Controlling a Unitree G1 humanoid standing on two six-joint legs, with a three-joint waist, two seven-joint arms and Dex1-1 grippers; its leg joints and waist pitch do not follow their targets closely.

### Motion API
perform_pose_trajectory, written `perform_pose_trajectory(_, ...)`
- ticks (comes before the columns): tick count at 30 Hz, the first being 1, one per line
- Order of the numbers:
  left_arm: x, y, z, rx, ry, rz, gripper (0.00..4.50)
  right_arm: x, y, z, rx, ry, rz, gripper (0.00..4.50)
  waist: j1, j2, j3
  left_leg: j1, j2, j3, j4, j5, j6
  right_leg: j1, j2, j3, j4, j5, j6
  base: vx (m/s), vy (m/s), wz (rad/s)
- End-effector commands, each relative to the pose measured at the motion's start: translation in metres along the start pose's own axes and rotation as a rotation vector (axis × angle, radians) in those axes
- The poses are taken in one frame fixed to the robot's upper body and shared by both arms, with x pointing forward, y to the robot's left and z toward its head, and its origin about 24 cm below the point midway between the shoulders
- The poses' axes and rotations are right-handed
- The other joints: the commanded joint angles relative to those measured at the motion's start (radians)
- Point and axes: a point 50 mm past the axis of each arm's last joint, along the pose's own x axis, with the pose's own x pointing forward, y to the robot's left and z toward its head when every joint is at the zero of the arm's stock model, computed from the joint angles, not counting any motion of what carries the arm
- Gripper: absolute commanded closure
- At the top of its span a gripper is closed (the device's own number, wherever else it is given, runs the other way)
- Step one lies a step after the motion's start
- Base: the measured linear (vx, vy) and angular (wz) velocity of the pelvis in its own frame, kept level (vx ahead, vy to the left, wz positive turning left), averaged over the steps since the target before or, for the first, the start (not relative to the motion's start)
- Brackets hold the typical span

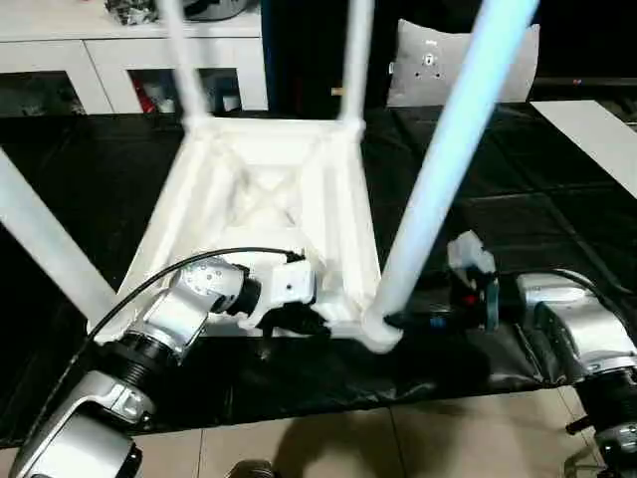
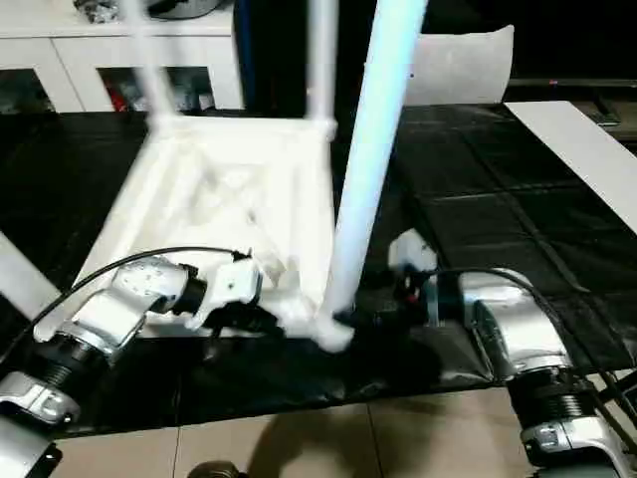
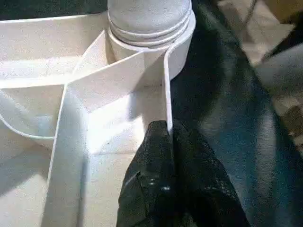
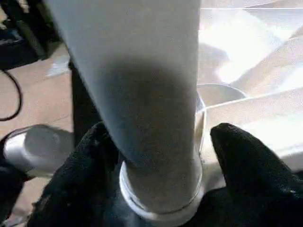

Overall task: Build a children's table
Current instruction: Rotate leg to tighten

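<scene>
The white children's table top [image 1: 269, 199] lies upside down on the black work table [image 1: 557, 219], ribbed side up. Four white legs stand in its corner sockets: two at the far corners [image 1: 355, 60], one at the near left [image 1: 45, 244], one at the near right [image 1: 448, 149]. My left gripper [image 3: 166, 137] is shut on the thin rim wall of the top, close beside the near right socket [image 3: 151, 28]. Straddling the base of the near right leg [image 4: 142, 94], my right gripper [image 4: 161, 137] is open, with one finger [image 4: 246, 165] slightly clear of the leg.
The work table's front edge runs just under my forearms, with tiled floor [image 1: 398, 438] below. A white cabinet [image 1: 100, 50] stands behind at the left. A white bag-like object [image 1: 428, 65] and a white board [image 1: 597, 129] lie at the back right.
</scene>
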Motion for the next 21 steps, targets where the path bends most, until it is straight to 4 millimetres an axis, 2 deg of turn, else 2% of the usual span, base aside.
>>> perform_pose_trajectory(1,0.011,-0.007,0.005,0.059,0.022,-0.105,4.50,0.001,0.000,0.002,0.002,0.013,0.035,1.41,-0.005,-0.003,-0.074,-0.005,0.086,-0.028,-0.062,0.032,0.109,0.071,-0.127,0.090,-0.076,-0.237,-0.012,0.000,0.000,0.00)
perform_pose_trajectory(5,0.011,-0.005,0.007,0.064,0.020,-0.108,4.50,0.002,0.002,0.002,0.027,0.008,0.074,1.77,-0.004,-0.001,-0.074,-0.004,0.087,-0.029,-0.063,0.030,0.103,0.070,-0.124,0.088,-0.078,-0.250,0.001,0.000,0.000,0.00)
perform_pose_trajectory(8,0.011,-0.004,0.007,0.064,0.018,-0.107,4.50,0.002,0.003,0.002,0.035,0.010,0.093,1.84,-0.004,-0.002,-0.075,-0.006,0.085,-0.028,-0.061,0.035,0.101,0.071,-0.124,0.088,-0.078,-0.237,0.003,0.000,0.000,0.00)
perform_pose_trajectory(11,0.010,-0.004,0.005,0.059,0.020,-0.105,4.50,0.003,0.005,0.002,0.055,0.004,0.115,2.21,-0.004,-0.003,-0.076,-0.005,0.086,-0.029,-0.061,0.037,0.100,0.071,-0.123,0.088,-0.078,-0.240,0.008,0.000,0.000,0.00)
perform_pose_trajectory(16,0.010,-0.004,0.002,0.032,0.026,-0.083,4.50,0.005,0.007,0.003,0.085,-0.045,0.118,2.38,-0.003,-0.005,-0.075,-0.006,0.084,-0.028,-0.061,0.039,0.097,0.072,-0.124,0.088,-0.078,-0.245,0.014,0.000,0.000,0.00)
perform_pose_trajectory(18,0.010,0.000,0.003,-0.035,0.001,-0.022,4.50,0.013,0.004,0.005,0.103,-0.072,0.030,2.38,-0.007,-0.006,-0.074,-0.006,0.087,-0.027,-0.063,0.040,0.092,0.070,-0.125,0.088,-0.079,-0.250,0.011,0.000,0.000,0.00)
perform_pose_trajectory(19,0.011,0.003,0.005,-0.070,-0.015,0.015,4.50,0.017,-0.002,0.005,0.118,-0.078,-0.047,2.39,-0.006,-0.003,-0.073,-0.004,0.087,-0.029,-0.064,0.037,0.086,0.070,-0.126,0.086,-0.081,-0.259,0.011,0.000,0.000,0.00)
perform_pose_trajectory(20,0.012,0.005,0.006,-0.095,-0.028,0.042,4.50,0.020,-0.007,0.005,0.128,-0.079,-0.113,2.39,-0.013,-0.006,-0.070,-0.005,0.083,-0.029,-0.067,0.020,0.073,0.070,-0.125,0.084,-0.087,-0.296,0.021,0.000,0.000,0.00)
perform_pose_trajectory(21,0.013,0.006,0.008,-0.106,-0.035,0.055,4.50,0.022,-0.010,0.005,0.135,-0.079,-0.149,2.40,-0.015,-0.005,-0.068,-0.002,0.080,-0.027,-0.068,0.006,0.065,0.068,-0.124,0.083,-0.093,-0.326,0.027,0.000,0.000,0.00)
